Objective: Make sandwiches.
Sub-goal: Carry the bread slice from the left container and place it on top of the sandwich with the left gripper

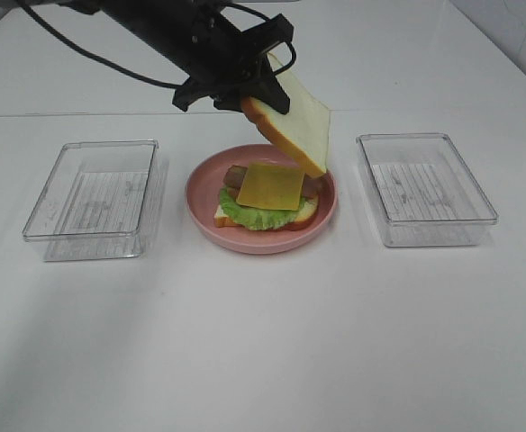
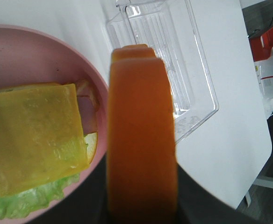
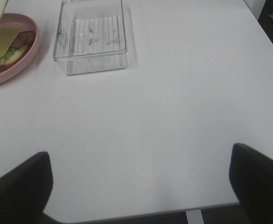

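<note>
On the round pink plate [image 1: 200, 200] lies a stack: a bread slice [image 1: 230, 216] at the bottom, ruffled green lettuce [image 1: 245, 214], reddish bacon [image 1: 236, 174] and a yellow cheese square [image 1: 270, 186] on top. My left gripper [image 1: 258, 90] reaches in from the upper left, shut on a second bread slice [image 1: 297, 121] that hangs tilted above the plate's far right side. The left wrist view shows this slice's orange crust [image 2: 141, 140] edge-on beside the cheese [image 2: 33, 135]. My right gripper [image 3: 139, 186] stands open over bare table, well away from the plate [image 3: 15, 65].
Two clear plastic trays flank the plate, one on the left [image 1: 92, 200] and one on the right [image 1: 425, 189]; both hold nothing. The right tray [image 3: 92, 39] lies beyond my right gripper, to the right of the plate. The table's right edge [image 2: 248, 177] is near it.
</note>
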Tool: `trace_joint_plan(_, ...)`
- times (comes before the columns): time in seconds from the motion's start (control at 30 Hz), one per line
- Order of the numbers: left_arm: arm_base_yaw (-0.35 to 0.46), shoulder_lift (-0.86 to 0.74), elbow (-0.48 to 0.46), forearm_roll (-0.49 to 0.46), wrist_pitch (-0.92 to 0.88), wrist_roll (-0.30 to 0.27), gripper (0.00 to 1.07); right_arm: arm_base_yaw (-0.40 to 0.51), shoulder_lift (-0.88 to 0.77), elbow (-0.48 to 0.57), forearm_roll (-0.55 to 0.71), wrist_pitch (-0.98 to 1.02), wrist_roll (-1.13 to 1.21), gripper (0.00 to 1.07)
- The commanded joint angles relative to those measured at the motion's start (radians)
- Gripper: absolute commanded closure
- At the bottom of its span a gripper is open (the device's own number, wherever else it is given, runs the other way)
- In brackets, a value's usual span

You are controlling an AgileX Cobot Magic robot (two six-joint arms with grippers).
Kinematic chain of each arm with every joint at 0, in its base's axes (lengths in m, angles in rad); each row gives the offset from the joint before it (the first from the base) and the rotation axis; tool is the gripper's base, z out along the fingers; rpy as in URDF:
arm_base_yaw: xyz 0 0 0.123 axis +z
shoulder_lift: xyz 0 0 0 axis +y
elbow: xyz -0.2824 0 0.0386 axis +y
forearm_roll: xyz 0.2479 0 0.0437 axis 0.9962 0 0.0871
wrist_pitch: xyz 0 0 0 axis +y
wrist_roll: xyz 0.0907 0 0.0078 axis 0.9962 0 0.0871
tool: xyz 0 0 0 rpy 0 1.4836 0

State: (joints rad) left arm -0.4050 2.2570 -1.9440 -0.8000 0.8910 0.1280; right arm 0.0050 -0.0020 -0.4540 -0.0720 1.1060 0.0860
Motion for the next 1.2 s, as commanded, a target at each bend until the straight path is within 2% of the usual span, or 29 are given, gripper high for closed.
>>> trace_joint_plan(0.03,-0.008,0.002,0.05,-0.069,-0.069,0.042,1.07,-0.007,-0.032,0.004,0.002,-0.007,-0.007,0.09)
trace_joint_plan(0.27,-0.008,0.002,0.133,-0.065,-0.124,0.06,1.07,-0.007,-0.032,0.004,0.002,-0.007,-0.007,0.09)
trace_joint_plan(0.33,-0.008,0.003,0.154,-0.073,-0.144,0.095,1.07,-0.007,-0.032,0.004,0.002,-0.007,-0.007,0.09)
trace_joint_plan(0.53,-0.005,0.026,0.154,-0.08,-0.144,0.102,1.07,-0.007,-0.032,0.004,0.002,-0.007,-0.007,0.09)
trace_joint_plan(0.73,-0.005,0.057,0.153,-0.139,-0.173,0.141,1.07,-0.007,-0.032,0.004,0.002,-0.007,-0.007,0.09)
trace_joint_plan(0.83,-0.005,0.066,0.153,-0.173,-0.177,0.179,1.07,-0.007,-0.032,0.004,0.002,-0.007,-0.007,0.09)
trace_joint_plan(1.13,0.0,0.067,0.153,-0.161,-0.189,0.173,1.07,-0.007,-0.032,0.004,0.002,-0.007,-0.007,0.09)
trace_joint_plan(1.2,0.0,0.071,0.153,-0.144,-0.184,0.153,1.07,-0.007,-0.032,0.004,0.002,-0.007,-0.007,0.09)
